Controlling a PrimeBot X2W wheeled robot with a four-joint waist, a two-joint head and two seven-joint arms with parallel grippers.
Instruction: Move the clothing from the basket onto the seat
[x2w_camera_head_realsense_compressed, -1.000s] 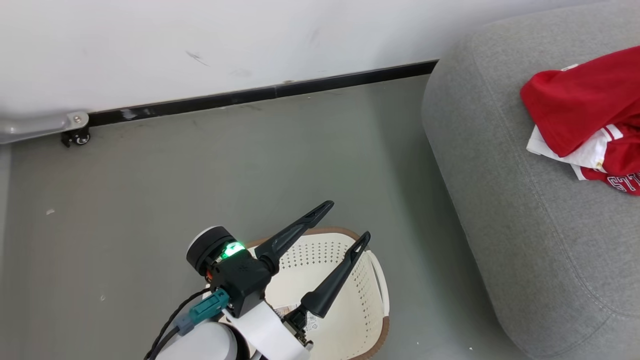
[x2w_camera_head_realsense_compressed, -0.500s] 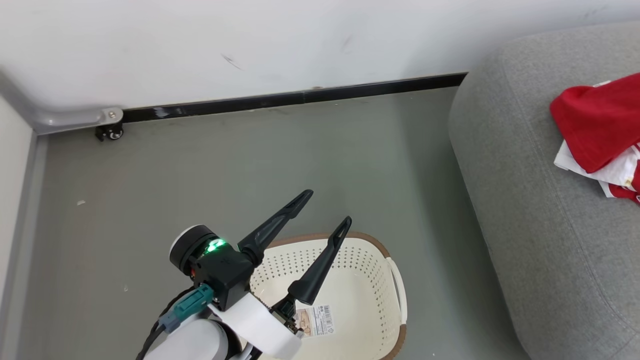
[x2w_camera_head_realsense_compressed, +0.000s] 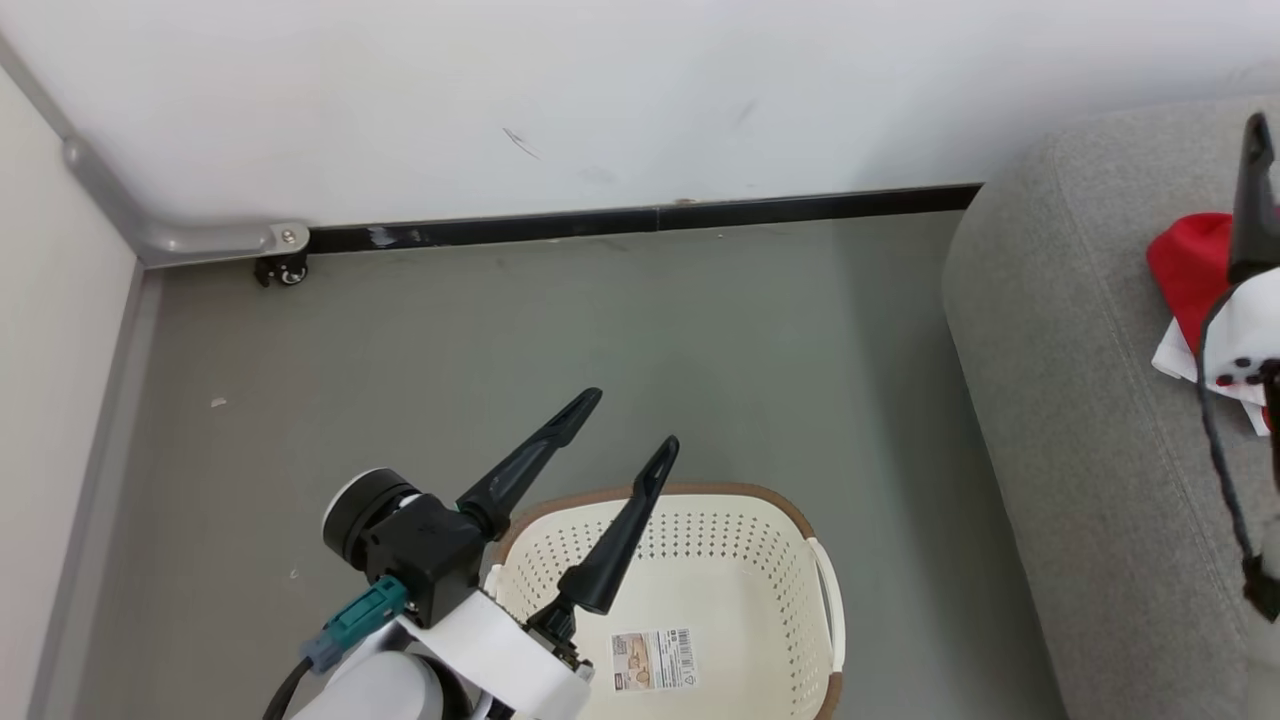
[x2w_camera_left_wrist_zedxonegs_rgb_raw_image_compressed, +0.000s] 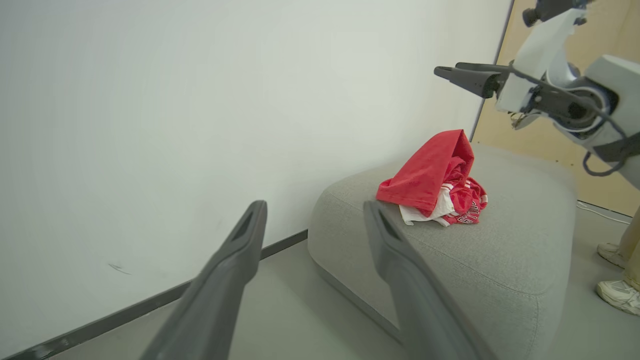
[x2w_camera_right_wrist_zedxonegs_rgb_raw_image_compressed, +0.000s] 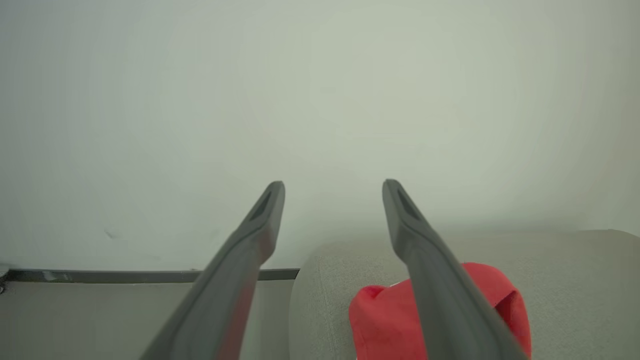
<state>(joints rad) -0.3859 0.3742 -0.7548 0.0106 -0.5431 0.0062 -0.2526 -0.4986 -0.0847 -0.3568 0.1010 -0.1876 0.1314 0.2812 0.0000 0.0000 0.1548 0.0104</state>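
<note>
Ahead of you stands a plain white wall (x2w_camera_head_realsense_compressed: 600, 90) with a few dark scuffs (x2w_camera_head_realsense_compressed: 520, 142), edged by a black skirting strip (x2w_camera_head_realsense_compressed: 640, 217) along the grey-green floor (x2w_camera_head_realsense_compressed: 600, 340). At your left a pale panel (x2w_camera_head_realsense_compressed: 50, 380) meets it, with a small caster (x2w_camera_head_realsense_compressed: 283, 271) under a grey rail (x2w_camera_head_realsense_compressed: 220, 240). The left wrist view shows you a tan wooden panel (x2w_camera_left_wrist_zedxonegs_rgb_raw_image_compressed: 617, 25).

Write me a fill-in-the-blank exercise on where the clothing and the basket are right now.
1. The red clothing lies piled on the grey ____.
2. The basket stands on the ____, with no clothing inside.
3. The left gripper holds nothing, and its jaws stand ____.

Missing words: seat; floor; open.
</note>
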